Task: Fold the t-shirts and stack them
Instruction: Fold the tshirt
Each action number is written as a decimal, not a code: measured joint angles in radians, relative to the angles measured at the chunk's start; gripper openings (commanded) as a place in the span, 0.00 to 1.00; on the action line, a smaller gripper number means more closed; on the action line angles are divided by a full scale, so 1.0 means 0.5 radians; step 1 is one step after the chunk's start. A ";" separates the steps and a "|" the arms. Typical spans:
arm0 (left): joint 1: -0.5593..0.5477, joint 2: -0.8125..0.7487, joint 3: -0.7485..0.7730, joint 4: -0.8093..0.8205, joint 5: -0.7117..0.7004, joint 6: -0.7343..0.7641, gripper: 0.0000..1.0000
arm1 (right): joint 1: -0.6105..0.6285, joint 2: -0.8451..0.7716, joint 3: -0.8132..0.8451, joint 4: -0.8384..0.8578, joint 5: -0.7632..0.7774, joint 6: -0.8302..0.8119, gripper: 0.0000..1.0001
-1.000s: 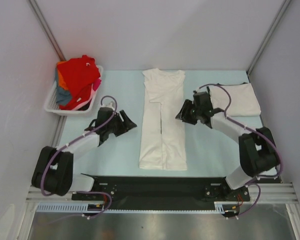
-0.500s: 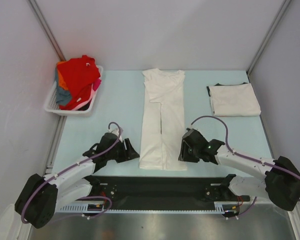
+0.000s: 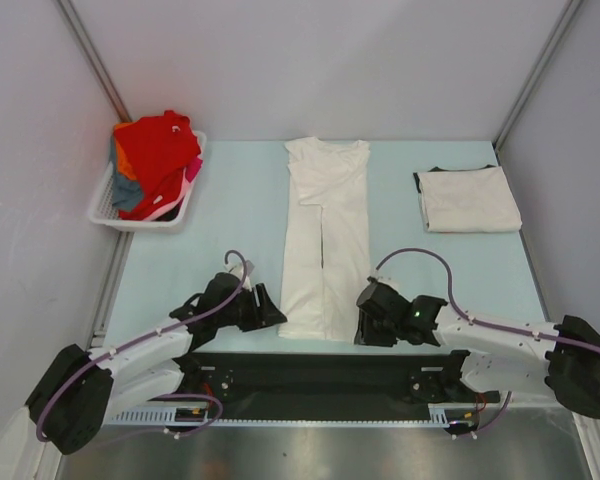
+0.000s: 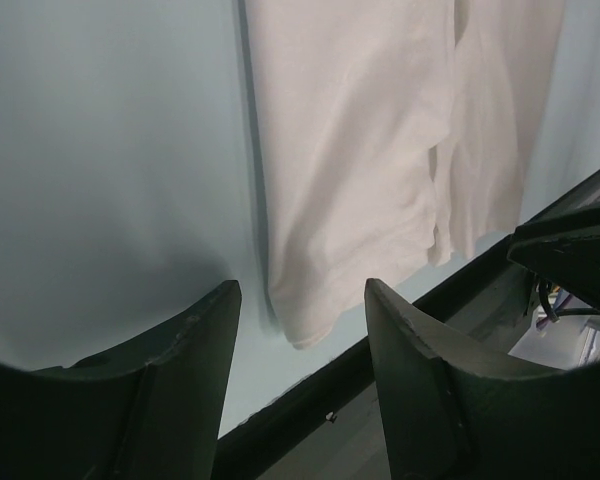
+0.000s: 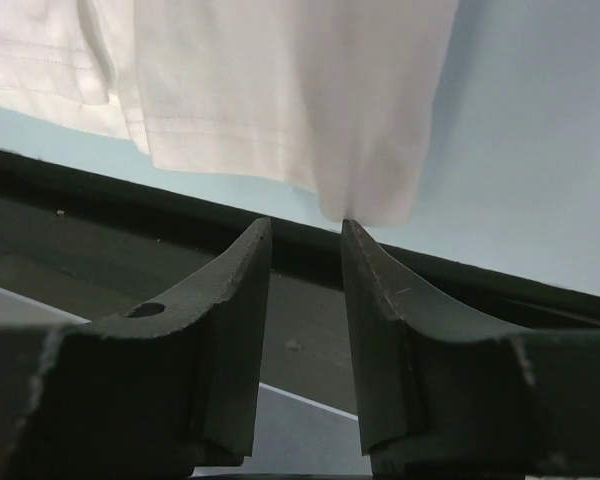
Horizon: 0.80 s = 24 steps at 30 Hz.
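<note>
Left wrist view: the left tool (image 4: 302,292) hangs spread wide, straddling the near-left hem corner of the off-white t-shirt (image 4: 350,150). In the right wrist view, the right tool (image 5: 302,228) has only a narrow gap between its fingers (image 5: 235,300). It pinches nothing, and the near-right hem corner lies just past the tips.

Both corners lie close to the black rail (image 3: 310,365) at the near edge of the worktop (image 3: 230,200). A low descent could therefore catch the rail instead of the cloth. The shirt lies as a long strip with 2 side panels folded inward, so a shallow bite may lift only the top layer and let the fold fall open. The right tool's narrow gap may push its corner away rather than take it. Uneven grips would skew the next fold.

Farther off, a folded white t-shirt (image 3: 470,198) lies at the far right. The red t-shirt (image 3: 160,150) tops the pile in the basket (image 3: 130,222) at the far left.

No brand, label or writing can be read.
</note>
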 measured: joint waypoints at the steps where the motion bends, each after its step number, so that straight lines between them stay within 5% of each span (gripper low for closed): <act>1: -0.007 -0.002 -0.006 0.009 0.002 -0.007 0.60 | 0.001 -0.031 0.001 -0.021 0.008 0.014 0.42; 7: -0.022 -0.022 -0.040 0.042 0.005 -0.037 0.53 | -0.082 -0.230 0.002 -0.156 0.076 0.020 0.48; 12: -0.047 0.027 -0.040 0.050 0.005 -0.056 0.40 | -0.342 -0.283 -0.005 -0.225 0.072 -0.057 0.42; 24: -0.082 0.103 -0.079 0.153 0.024 -0.106 0.23 | -0.610 -0.246 -0.240 -0.046 -0.321 -0.233 0.40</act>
